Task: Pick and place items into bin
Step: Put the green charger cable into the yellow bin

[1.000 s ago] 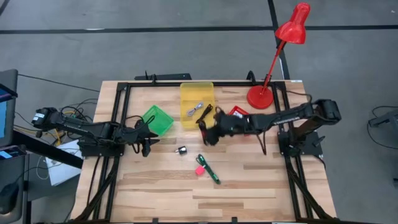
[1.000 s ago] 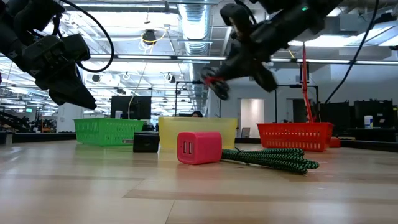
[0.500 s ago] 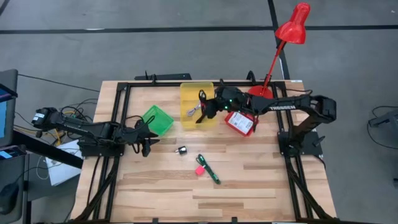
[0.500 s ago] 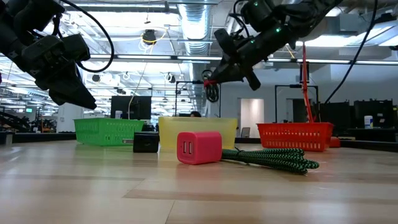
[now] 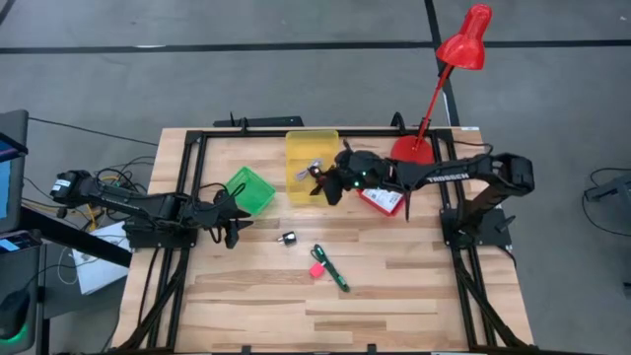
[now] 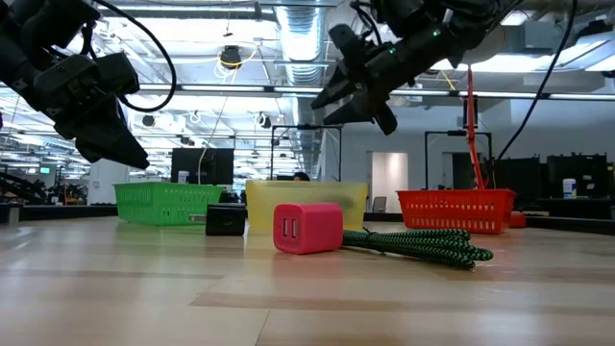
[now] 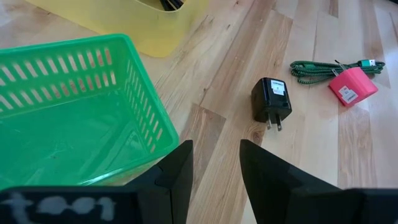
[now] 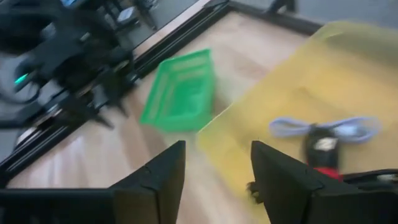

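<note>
- Two grippers are mine; my right gripper (image 5: 321, 186) hangs in the air at the front right edge of the yellow bin (image 5: 299, 149), its fingers (image 8: 160, 177) spread apart with nothing between them.
- My left gripper (image 5: 234, 231) waits over the left side of the table, just beside the front corner of the green basket (image 5: 254, 184); its fingers (image 7: 181, 167) are parted and empty too.
- Nearest me on the wooden table (image 5: 414, 296) lies the pink charger block (image 5: 316, 269), touching the green braided cable (image 5: 333, 269) that runs diagonally past it.
- Just beyond those, closer to my left gripper, the black plug adapter (image 5: 288, 238) lies on its side, its prongs showing in my left wrist view (image 7: 272, 103).
- Farther back, the green basket sits empty, tilted at an angle to the table edge.
- Beside it, the yellow bin holds a coiled grey cable (image 8: 326, 128) and a small black item (image 8: 323, 149) with a bit of red under it; I cannot tell what that black item is.
- Under my right forearm rests a red basket (image 5: 383, 197), to the right of the yellow bin, with something white in it that I cannot make out.
- Farthest off, the red desk lamp (image 5: 463, 41) stands on its round base at the back right corner of the table.
</note>
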Available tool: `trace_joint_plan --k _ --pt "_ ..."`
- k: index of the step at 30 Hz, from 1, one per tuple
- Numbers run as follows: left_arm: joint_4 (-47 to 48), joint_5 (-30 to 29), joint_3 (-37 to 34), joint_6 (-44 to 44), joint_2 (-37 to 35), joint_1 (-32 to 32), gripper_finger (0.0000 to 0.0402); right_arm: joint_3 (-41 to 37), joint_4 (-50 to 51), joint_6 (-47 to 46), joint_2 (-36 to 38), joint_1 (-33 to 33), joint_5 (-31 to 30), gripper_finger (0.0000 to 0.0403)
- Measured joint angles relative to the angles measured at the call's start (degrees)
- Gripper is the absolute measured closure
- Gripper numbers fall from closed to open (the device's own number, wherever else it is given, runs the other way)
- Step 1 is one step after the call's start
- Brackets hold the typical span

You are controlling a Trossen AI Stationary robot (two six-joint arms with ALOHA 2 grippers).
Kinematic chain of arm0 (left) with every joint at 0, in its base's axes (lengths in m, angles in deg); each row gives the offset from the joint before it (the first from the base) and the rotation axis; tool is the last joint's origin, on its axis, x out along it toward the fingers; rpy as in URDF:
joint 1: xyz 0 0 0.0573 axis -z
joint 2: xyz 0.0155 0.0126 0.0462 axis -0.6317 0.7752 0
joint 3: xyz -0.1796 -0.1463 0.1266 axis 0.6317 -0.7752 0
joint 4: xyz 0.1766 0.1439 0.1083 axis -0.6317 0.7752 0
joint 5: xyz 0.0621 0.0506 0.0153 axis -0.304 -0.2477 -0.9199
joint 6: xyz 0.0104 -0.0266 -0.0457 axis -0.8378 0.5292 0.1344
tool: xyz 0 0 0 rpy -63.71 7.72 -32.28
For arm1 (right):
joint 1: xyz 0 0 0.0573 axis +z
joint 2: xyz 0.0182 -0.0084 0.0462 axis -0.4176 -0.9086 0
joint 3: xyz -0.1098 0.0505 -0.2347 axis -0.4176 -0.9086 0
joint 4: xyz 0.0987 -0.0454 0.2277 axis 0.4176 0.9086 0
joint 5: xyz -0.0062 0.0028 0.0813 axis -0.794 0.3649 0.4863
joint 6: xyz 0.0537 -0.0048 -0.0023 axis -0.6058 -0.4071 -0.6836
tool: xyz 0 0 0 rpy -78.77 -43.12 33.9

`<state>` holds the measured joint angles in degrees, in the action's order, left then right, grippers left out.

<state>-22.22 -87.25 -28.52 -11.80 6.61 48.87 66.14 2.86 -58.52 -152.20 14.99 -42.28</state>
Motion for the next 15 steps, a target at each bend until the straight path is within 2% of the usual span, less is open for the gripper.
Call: trace_joint_plan --k 6,15 --pt "0.00 -0.01 0.01 0.02 0.00 0.00 0.0283 0.00 3.93 -0.90 0.00 5.56 2.79 0.0229" --pt "0.00 -0.01 0.00 0.02 0.00 0.00 0.0283 -0.01 14.92 -3.53 0.01 16.44 0.21 0.0233"
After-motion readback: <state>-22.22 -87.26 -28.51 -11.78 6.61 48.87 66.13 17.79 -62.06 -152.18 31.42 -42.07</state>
